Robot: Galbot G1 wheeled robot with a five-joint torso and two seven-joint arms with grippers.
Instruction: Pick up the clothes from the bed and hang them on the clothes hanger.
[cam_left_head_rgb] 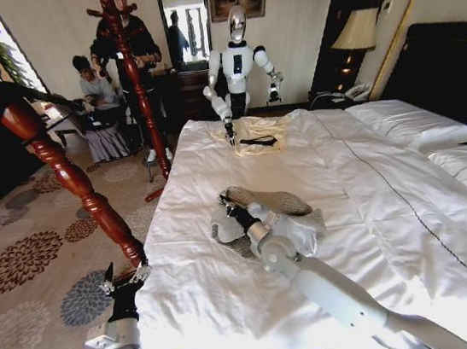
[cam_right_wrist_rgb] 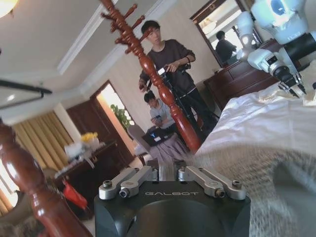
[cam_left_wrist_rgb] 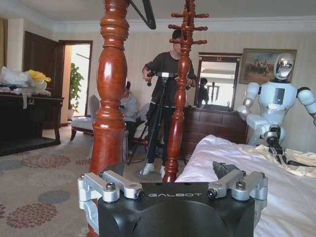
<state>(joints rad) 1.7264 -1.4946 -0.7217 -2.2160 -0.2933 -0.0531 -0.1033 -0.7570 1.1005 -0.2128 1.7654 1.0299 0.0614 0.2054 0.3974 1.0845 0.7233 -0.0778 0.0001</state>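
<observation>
The clothes, a grey-beige woven jacket (cam_left_head_rgb: 267, 200), lie crumpled in the middle of the white bed (cam_left_head_rgb: 376, 207). My right gripper (cam_left_head_rgb: 235, 215) is held up at the jacket's left edge. In the right wrist view its fingers (cam_right_wrist_rgb: 168, 173) are drawn together, with the woven fabric (cam_right_wrist_rgb: 256, 182) bunched right against them. My left gripper (cam_left_head_rgb: 124, 279) hangs open (cam_left_wrist_rgb: 170, 175) low by the bed's near left corner, next to a red wooden post (cam_left_head_rgb: 70, 174). A slim black clothes hanger (cam_left_head_rgb: 34, 102) hangs on that stand, with its curved end (cam_left_wrist_rgb: 145, 15) overhead.
A second white robot (cam_left_head_rgb: 238, 62) stands at the far side of the bed over a cream garment (cam_left_head_rgb: 253, 129) with another black hanger on it. A second red coat stand (cam_left_head_rgb: 137, 84), seated and standing people and a tripod are beyond the bed's left side. Pillows (cam_left_head_rgb: 412, 125) lie at the right.
</observation>
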